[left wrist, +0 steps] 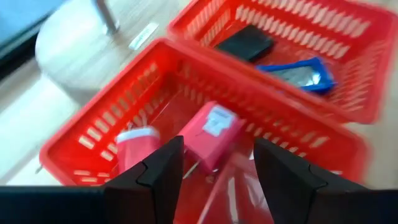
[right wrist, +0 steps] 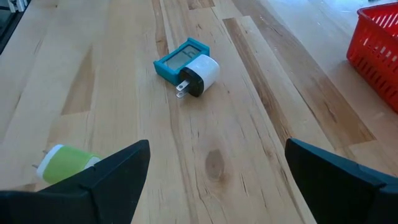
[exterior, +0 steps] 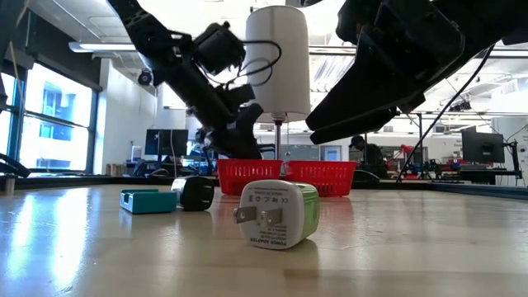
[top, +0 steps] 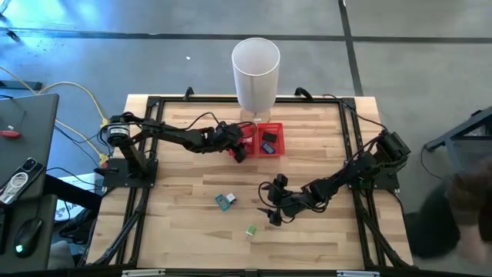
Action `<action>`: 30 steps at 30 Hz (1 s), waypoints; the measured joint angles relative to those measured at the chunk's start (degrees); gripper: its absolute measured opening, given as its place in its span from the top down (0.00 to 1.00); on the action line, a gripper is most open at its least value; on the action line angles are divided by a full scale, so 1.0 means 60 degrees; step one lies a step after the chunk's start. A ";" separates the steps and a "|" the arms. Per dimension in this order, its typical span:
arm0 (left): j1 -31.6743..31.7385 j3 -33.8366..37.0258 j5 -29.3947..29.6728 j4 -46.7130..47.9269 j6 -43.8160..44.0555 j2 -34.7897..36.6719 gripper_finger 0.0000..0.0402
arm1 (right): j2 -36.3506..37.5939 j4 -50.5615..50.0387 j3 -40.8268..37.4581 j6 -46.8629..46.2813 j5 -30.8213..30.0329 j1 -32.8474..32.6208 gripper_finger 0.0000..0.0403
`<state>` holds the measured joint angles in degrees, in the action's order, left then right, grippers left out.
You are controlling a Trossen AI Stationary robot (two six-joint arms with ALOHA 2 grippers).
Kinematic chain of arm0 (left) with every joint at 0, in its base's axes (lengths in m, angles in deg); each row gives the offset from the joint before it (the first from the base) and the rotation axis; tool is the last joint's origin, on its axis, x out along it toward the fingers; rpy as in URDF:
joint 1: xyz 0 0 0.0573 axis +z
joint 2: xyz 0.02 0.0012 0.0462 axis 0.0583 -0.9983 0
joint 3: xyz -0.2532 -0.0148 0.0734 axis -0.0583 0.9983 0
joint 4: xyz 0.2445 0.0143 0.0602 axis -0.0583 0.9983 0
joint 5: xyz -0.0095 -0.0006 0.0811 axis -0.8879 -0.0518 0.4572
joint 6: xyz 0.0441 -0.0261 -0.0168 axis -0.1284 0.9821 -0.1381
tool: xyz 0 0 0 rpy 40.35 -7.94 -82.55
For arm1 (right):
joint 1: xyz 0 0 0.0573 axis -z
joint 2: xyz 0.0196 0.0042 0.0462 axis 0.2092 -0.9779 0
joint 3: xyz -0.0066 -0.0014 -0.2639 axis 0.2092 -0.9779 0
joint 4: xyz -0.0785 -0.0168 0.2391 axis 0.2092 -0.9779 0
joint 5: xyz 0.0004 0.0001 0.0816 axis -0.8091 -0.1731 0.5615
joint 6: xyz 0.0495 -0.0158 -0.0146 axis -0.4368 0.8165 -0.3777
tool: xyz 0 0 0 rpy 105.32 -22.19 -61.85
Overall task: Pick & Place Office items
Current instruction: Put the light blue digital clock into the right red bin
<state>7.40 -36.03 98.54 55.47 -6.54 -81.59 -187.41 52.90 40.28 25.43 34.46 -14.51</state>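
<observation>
My left gripper [top: 240, 150] is open and empty above the left compartment of the red mesh tray [top: 278, 129]. In the left wrist view its fingers [left wrist: 163, 168] stand apart over a pink piece [left wrist: 211, 134] and a red piece [left wrist: 137, 148] lying in that compartment. The other compartment holds a dark piece [left wrist: 245, 42] and a blue piece [left wrist: 298, 71]. My right gripper [top: 274, 201] is open and empty, low over the table. A teal piece [right wrist: 180, 59], a black-and-white plug [right wrist: 200, 74] and a green-and-white plug [right wrist: 65, 160] lie on the wood ahead of it.
A lamp with a tall white cylinder shade [top: 256, 73] stands at the table's far edge, right behind the tray. The black frame rails [top: 146, 138] run along the table's left, right and far sides. Bare wood [top: 184, 231] lies in front of the loose pieces.
</observation>
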 joint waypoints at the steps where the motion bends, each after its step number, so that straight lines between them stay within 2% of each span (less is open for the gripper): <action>1: -0.0058 -0.0004 0.0001 0.0108 -0.0117 0.0125 0.53 | 0.0000 0.0000 0.0000 0.0000 0.0001 0.0000 0.10; 11: -0.1185 -0.0004 0.0120 0.1319 -0.0361 0.2055 0.53 | 0.0000 -0.0004 0.0000 0.0000 0.0004 0.0000 0.10; 17: -0.2693 -0.0004 0.0112 0.2563 -0.0372 0.3204 0.53 | 0.0000 -0.0007 0.0000 0.0000 0.0003 0.0000 0.10; 25: -0.5052 -0.0004 0.0073 0.3817 -0.1092 0.3530 0.53 | 0.0000 0.0000 0.0000 0.0000 0.0000 0.0011 0.10; 30: -0.6031 -0.0004 -0.0015 0.4676 -0.1693 0.3530 0.53 | 0.0000 0.0073 0.0000 0.0004 0.0001 0.0011 0.10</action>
<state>-28.79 -36.05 98.45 83.53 -16.70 -60.41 -187.41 53.34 40.28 25.45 34.46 -14.45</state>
